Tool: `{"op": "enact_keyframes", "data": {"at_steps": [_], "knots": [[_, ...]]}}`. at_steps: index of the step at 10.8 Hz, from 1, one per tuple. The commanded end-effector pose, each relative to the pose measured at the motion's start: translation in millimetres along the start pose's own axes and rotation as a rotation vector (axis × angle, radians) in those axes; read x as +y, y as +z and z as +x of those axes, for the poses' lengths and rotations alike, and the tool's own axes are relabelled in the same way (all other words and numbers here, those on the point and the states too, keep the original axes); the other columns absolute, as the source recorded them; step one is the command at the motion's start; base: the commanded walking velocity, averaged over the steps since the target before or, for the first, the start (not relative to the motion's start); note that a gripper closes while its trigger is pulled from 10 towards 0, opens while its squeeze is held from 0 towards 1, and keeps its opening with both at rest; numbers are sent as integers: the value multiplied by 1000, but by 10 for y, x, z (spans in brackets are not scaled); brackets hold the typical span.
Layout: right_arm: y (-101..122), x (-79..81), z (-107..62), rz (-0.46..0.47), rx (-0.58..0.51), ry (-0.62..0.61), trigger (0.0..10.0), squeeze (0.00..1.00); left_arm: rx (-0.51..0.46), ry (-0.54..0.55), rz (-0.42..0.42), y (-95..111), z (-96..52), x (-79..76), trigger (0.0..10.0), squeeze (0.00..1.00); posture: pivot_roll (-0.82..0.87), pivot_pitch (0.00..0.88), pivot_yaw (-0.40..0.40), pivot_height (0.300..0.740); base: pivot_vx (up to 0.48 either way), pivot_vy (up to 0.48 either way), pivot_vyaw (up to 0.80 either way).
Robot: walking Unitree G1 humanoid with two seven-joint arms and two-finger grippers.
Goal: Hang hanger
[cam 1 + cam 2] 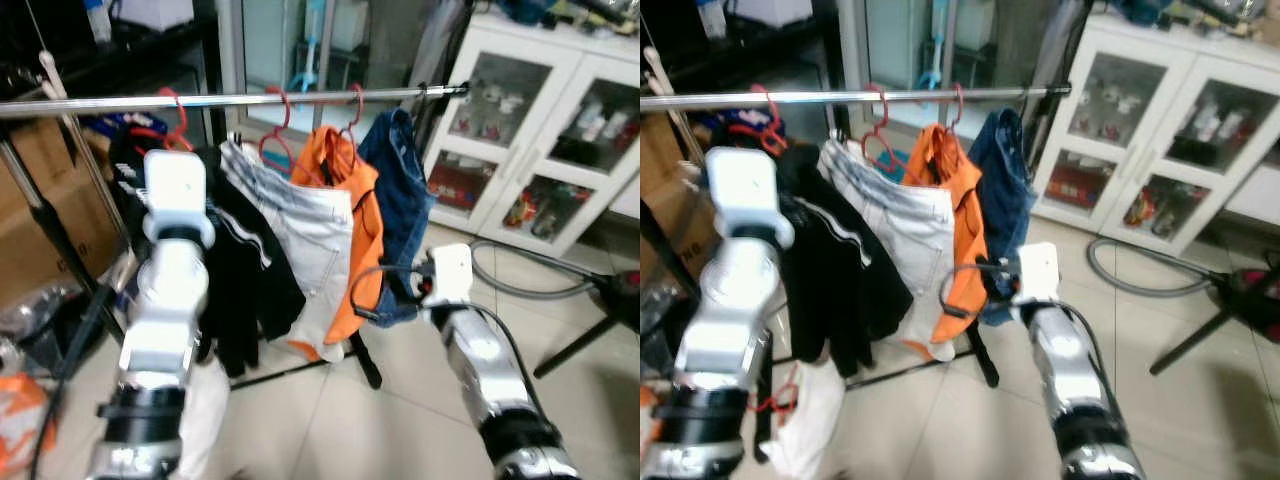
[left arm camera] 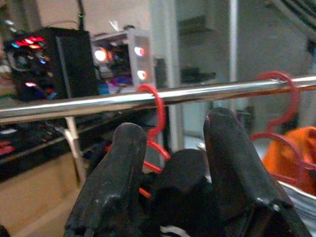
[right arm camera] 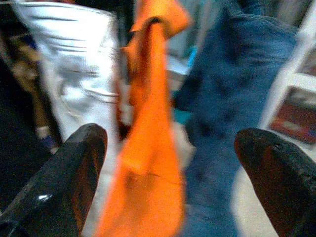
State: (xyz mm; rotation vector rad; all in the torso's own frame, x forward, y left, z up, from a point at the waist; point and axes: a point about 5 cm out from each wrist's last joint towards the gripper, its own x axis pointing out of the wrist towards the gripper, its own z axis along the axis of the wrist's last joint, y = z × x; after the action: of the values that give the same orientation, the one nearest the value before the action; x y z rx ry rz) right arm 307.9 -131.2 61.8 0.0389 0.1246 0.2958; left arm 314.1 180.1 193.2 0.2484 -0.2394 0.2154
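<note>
We count four garments on the chrome rail [image 1: 250, 99]: a black jacket [image 1: 240, 270] with white stripes, a pale grey-white piece [image 1: 315, 250], an orange top [image 1: 350, 200] and a blue denim item [image 1: 400, 190]. Three red hanger hooks loop over the rail, and the leftmost red hanger [image 2: 157, 116] (the one carrying the black jacket) sits with its hook on the bar, right ahead of our left gripper [image 2: 180, 148].

The left gripper's two black fingers [image 2: 232, 163] stand slightly apart just below the rail. A dark mass fills the gap between them, and we cannot tell whether they grip it or the hanger. Our raised left arm [image 1: 170, 260] hides part of the jacket in the head views.

Our right gripper [image 3: 173, 163] has its two fingers spread wide with nothing between them, facing the orange top and the denim; that view is blurred.

A white cabinet [image 1: 540, 140] with glass doors stands to the right, its shelves holding small items too blurred to name. A brown cardboard box [image 1: 45, 200] sits at the left, cut off by the frame edge. A grey hose [image 1: 540, 275] curves across the tiled floor.
</note>
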Motion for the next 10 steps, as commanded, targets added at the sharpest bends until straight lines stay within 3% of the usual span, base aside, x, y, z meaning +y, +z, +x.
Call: {"op": "enact_keyframes", "data": {"at_steps": [1,3,10], "knots": [[56,-21,14,-6,-22,0,10000,0,3,10,2,-1,-2,-6,10000,0,77,2,-76,740,0,0,0],[60,-17,15,-14,-23,4,10000,0,49,-1,-24,-77,-6,-24,10000,0,76,1,-76,740,0,0,0],[56,-38,12,-24,-20,0,10000,0,66,-22,-14,-116,5,-58,10000,0,71,0,-74,740,0,-430,0]]}}
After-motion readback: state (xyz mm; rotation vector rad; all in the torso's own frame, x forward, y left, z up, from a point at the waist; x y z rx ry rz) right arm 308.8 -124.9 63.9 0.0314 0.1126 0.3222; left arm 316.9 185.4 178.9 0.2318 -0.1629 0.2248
